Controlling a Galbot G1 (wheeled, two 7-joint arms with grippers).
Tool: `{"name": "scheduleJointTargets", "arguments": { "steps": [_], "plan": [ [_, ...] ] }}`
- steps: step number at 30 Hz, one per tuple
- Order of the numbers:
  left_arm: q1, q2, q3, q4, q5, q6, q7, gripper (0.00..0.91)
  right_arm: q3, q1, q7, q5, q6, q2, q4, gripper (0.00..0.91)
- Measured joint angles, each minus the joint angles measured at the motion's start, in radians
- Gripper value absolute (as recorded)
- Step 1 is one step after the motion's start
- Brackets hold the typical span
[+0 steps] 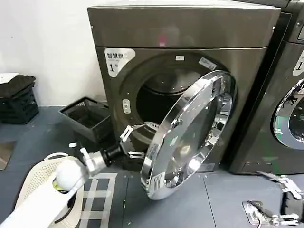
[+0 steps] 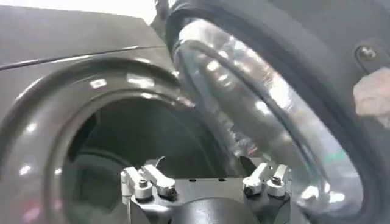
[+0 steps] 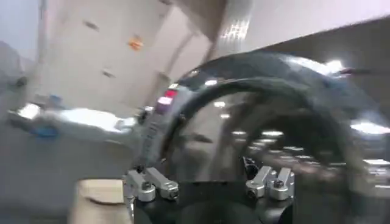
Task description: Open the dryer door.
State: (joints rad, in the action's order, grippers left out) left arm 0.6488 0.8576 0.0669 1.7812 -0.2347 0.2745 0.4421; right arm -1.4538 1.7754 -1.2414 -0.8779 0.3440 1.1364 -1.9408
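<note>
The dryer (image 1: 190, 28) is a dark bronze-grey machine with a white "1" sticker (image 1: 114, 61). Its round dryer door (image 1: 190, 137), chrome-rimmed with dark glass, stands swung out about halfway, hinged on the right, and the dark drum opening (image 1: 156, 97) is exposed. My left gripper (image 1: 132, 142) is open and holds nothing, just left of the door's free edge and below the opening. In the left wrist view the left gripper (image 2: 204, 170) faces the drum opening (image 2: 122, 152), with the door's chrome rim (image 2: 262, 103) beside it. My right gripper (image 1: 263, 194) hangs open low at the right near the floor.
A neighbouring machine (image 1: 289, 95) with its own chrome-ringed door (image 3: 274, 103) stands at the right. A black basket (image 1: 88, 116) sits on the floor left of the dryer, a black crate (image 1: 19, 99) farther left, and a white laundry basket (image 1: 38, 175) under my left arm.
</note>
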Motion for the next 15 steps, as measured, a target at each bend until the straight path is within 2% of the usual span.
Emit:
{"name": "scheduleJointTargets", "arguments": {
  "steps": [4,7,10,15],
  "plan": [
    [-0.026,0.02,0.043,-0.009,0.0,0.003,0.001,0.907,-0.076,0.025,0.152,0.096,0.074,0.096,0.0,0.907],
    [-0.048,0.039,0.076,-0.02,0.0,0.006,0.001,0.907,-0.125,0.029,0.319,0.202,0.102,0.168,-0.002,0.907],
    [-0.069,0.057,0.107,-0.03,0.001,0.009,0.001,0.907,-0.175,0.026,0.49,0.31,0.082,0.235,-0.011,0.907],
    [-0.103,0.093,0.156,-0.051,0.004,0.011,0.001,0.907,-0.26,0.012,0.754,0.468,-0.01,0.334,-0.028,0.907]
  ]
}}
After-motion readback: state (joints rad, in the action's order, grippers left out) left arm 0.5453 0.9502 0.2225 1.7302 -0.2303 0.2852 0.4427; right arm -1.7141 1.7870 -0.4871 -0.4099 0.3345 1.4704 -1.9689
